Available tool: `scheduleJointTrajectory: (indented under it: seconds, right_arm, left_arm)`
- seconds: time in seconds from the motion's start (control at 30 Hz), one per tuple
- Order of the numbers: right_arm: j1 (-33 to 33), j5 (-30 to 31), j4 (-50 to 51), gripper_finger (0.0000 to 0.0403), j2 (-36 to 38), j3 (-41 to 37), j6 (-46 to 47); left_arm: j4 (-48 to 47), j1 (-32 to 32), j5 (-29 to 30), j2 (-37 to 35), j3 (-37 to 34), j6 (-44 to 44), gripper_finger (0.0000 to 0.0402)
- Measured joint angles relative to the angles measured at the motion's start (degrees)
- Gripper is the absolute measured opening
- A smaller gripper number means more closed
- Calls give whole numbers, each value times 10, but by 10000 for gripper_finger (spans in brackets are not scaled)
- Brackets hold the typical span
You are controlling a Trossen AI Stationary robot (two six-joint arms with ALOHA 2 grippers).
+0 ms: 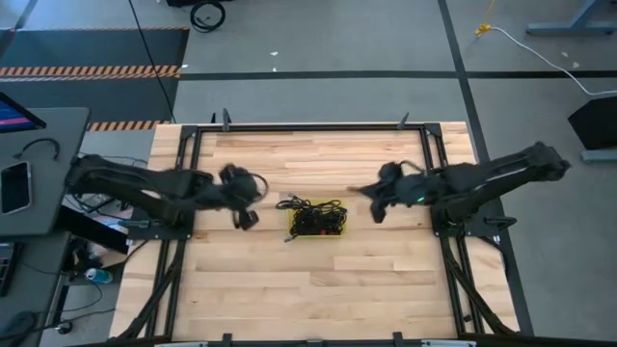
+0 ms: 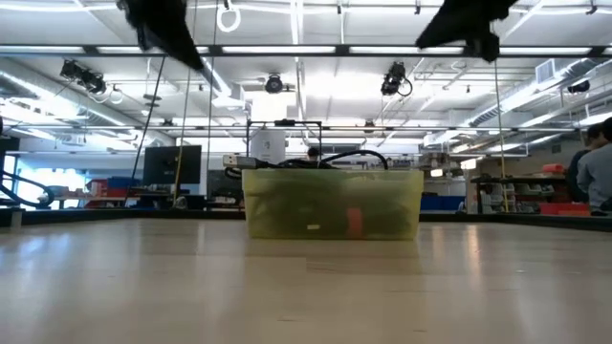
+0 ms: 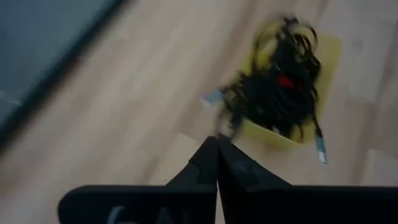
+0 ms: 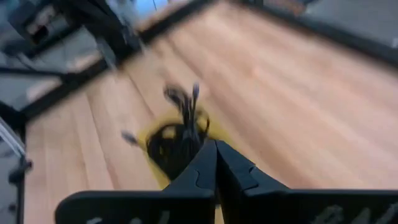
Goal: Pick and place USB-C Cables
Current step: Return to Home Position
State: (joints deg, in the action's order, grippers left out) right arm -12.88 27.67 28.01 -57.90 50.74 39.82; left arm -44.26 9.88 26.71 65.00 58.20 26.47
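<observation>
Cables: USB-C cables (image 1: 316, 216) heaped in yellow bin (image 1: 339, 234) at worktop (image 1: 289, 289) centre; few connector ends hang over rim. Left arm (image 1: 145, 188) near bin on its left, right arm (image 1: 482, 178) on its right, both raised clear. Left jaws pressed together, empty; right jaws same. Homing, by judgement: draw each arm back to own side, high, wide of dangling ends; no nudging bin. Writing: none legible.
</observation>
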Motion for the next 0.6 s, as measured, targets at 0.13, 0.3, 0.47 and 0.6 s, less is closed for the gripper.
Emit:
scheduleJointTrajectory:
  seconds: [0.13, 0.3, 0.47, 0.6]
  right_arm:
    - [0, 31, -22, 7, 74, 0, -70]
    - [0, 44, -92, 7, 158, 0, -182]
    - [-8, 42, -134, 6, 230, 0, -290]
    - [-11, 42, -134, 3, 287, 0, -328]
  left_arm:
    - [-57, 2, 61, -30, 74, -41, 4]
    - [-62, 4, 102, -63, 124, -126, 3]
    - [-94, 2, 116, -96, 126, -136, 3]
    - [-149, 3, 117, -119, 119, -101, 1]
